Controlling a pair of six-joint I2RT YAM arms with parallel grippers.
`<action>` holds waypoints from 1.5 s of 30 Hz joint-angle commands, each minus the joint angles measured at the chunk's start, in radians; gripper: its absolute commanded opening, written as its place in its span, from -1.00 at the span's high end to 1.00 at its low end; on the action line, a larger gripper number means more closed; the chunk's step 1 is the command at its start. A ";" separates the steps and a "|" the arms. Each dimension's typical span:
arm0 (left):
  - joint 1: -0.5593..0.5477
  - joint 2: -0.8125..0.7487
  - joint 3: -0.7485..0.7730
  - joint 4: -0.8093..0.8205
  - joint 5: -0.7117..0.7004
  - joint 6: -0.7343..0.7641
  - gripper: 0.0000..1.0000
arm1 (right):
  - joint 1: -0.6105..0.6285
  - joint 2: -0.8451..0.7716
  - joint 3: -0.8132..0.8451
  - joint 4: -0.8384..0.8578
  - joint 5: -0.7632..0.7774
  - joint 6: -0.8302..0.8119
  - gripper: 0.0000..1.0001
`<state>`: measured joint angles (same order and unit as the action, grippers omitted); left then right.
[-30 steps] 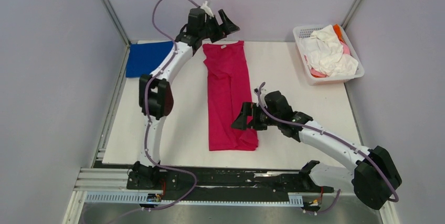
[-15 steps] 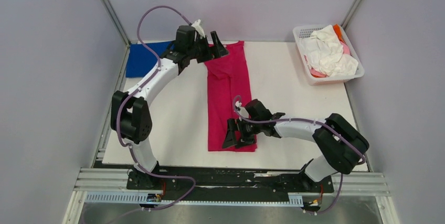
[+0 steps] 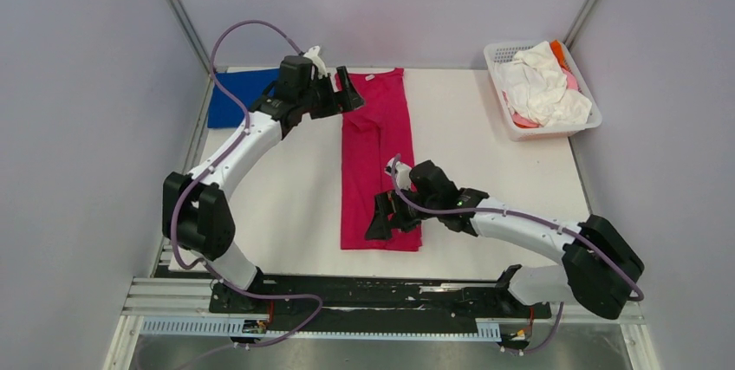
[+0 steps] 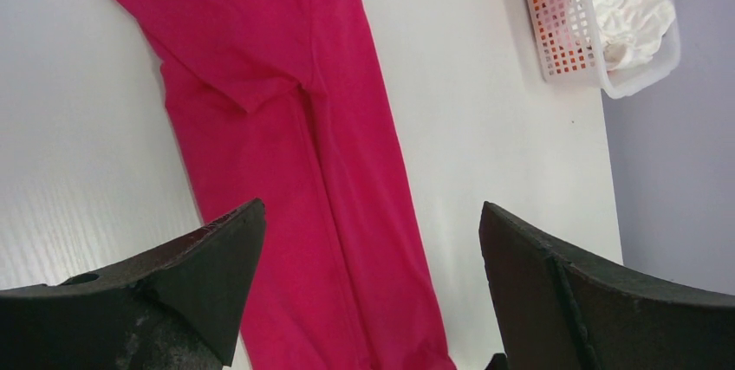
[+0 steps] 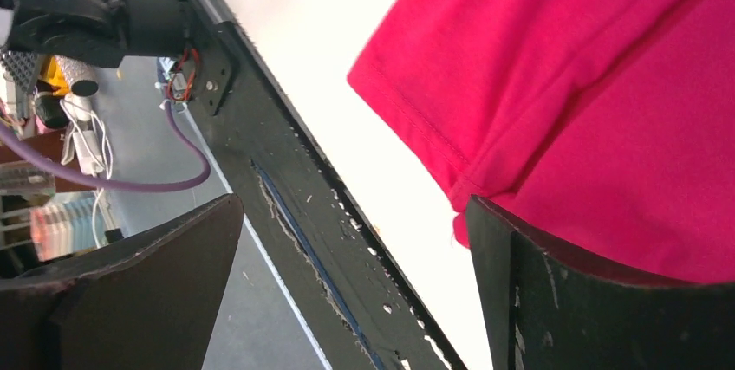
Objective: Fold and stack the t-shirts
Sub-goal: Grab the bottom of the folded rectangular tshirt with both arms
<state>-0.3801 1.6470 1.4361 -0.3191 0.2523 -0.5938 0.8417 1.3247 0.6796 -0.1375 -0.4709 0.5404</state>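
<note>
A magenta-red t-shirt point(image 3: 374, 145) lies folded into a long narrow strip down the middle of the white table, neck label at the far end. It also shows in the left wrist view point(image 4: 295, 145) and the right wrist view point(image 5: 589, 101). My left gripper point(image 3: 340, 93) is open and empty above the strip's far left edge. My right gripper point(image 3: 386, 218) is open and empty over the strip's near hem. A royal-blue t-shirt point(image 3: 232, 100) lies flat at the far left. White, pink and orange t-shirts point(image 3: 542, 84) are heaped in the basket.
A white lattice basket point(image 3: 507, 119) stands at the table's far right, also in the left wrist view point(image 4: 563, 41). The black rail point(image 3: 364, 296) runs along the near edge. Grey walls close the left, back and right sides.
My left gripper has come down and leftward from the back wall to the strip's far end. My right gripper has moved nearer and left onto the near hem. The shirt's near end has shifted slightly left.
</note>
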 commanded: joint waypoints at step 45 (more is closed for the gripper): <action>-0.371 -0.327 -0.901 -0.013 -0.039 -0.251 -0.18 | -0.075 -0.147 -0.228 -0.162 0.278 0.291 0.33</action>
<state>-0.7425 1.2713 0.5354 -0.3302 0.2790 -0.8585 0.7689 1.1652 0.4389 -0.3012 -0.1669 0.8364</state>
